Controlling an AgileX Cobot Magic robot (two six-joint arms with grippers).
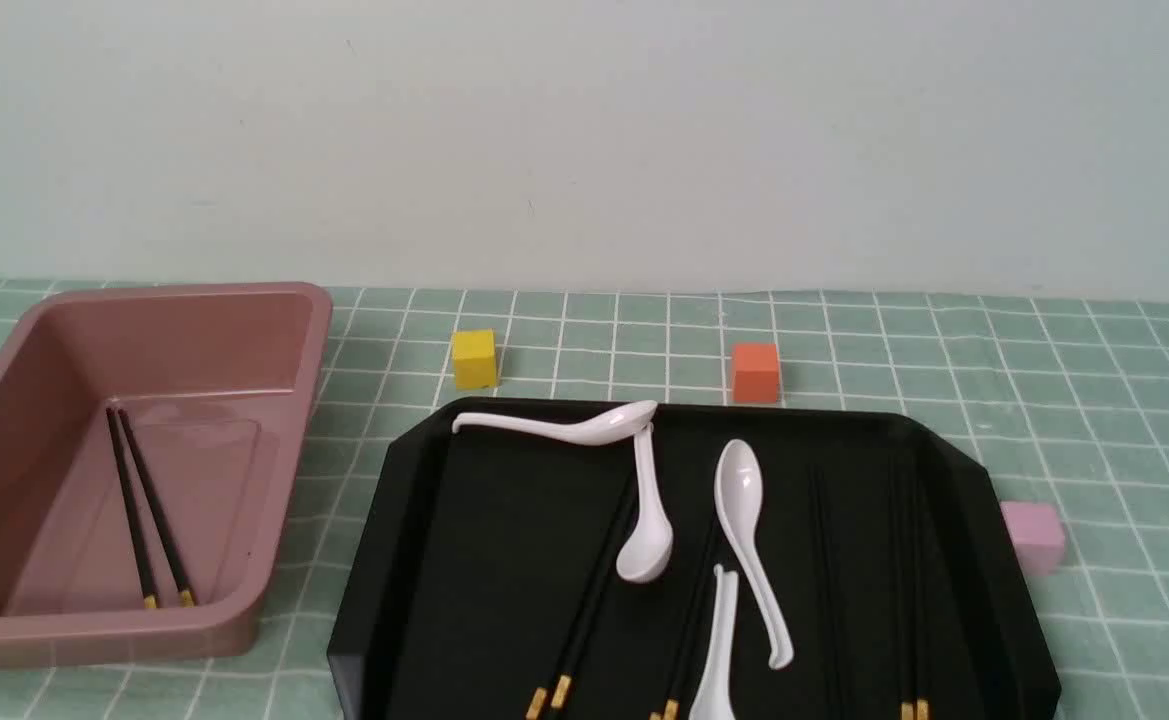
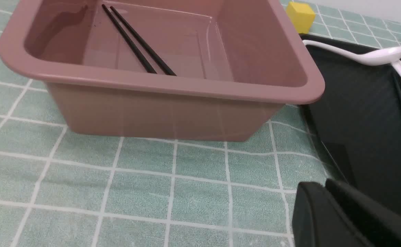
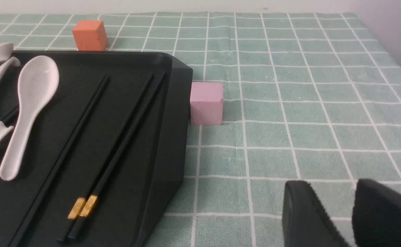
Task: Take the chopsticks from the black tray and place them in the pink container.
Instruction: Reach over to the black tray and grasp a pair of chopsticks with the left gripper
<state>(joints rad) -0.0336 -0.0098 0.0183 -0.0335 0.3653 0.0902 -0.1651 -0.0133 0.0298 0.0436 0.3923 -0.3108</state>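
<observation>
Front view: tub [image 1: 204,345] sits on my left on the green grid cloth [image 1: 1094,400], with one pair of chopsticks [image 1: 153,505] flat on its floor, side by side, gold ends toward me. Tray [image 1: 504,520] is centre-right, just beside the tub, and holds the rest. I count gold ends of three more pairs at its near edge: a left pair [image 1: 587,600], a middle pair partly under a spoon, and a right pair [image 3: 115,151] along the right rim. Right wrist view also shows two sticks close together beside that pair, their other ends cut off by the frame. Four white spoons [image 1: 749,540] are in the tray, one lying across the far rim. Yellow block [image 1: 474,358] and orange block [image 1: 755,373] stand beyond the tray's far edge, and a pale pink block [image 3: 206,103] is just beside its right rim. Left gripper [image 2: 325,185] is low over the cloth at the tray's left edge, near the tub, fingers pressed together and holding nothing. Right gripper [image 3: 334,187] is over bare cloth off the tray's right side, fingertips parted with cloth visible between them, also empty.
</observation>
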